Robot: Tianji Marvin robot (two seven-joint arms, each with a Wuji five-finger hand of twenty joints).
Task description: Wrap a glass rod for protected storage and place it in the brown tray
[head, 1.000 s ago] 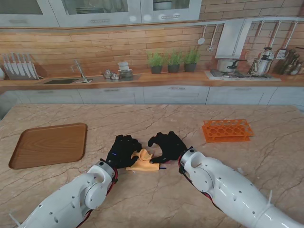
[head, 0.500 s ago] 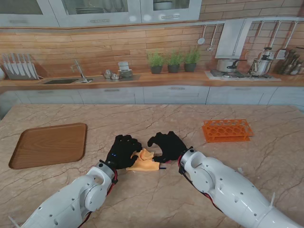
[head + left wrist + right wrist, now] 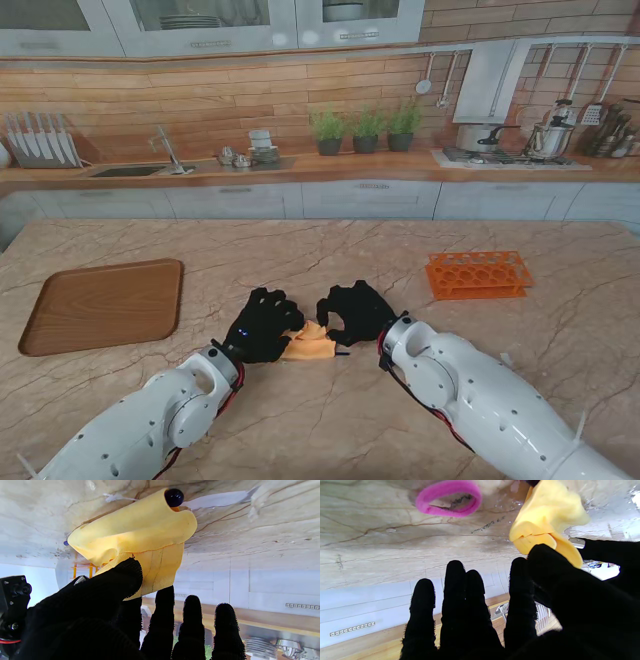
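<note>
Left hand (image 3: 262, 325) now closer over soft yellow cloth (image 3: 309, 343) — crumpled, flatter

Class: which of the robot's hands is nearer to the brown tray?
Left. The left hand is right of the brown tray, open at the yellow cloth; the right hand is right of that cloth.

Soft matt yellow cloth (image 3: 140, 532), glossy dark rod tip (image 3: 174, 497), polished marble table (image 3: 320, 250)

The yellow cloth (image 3: 140, 537) hides the glass rod (image 3: 174, 497) except its dark tip.
</note>
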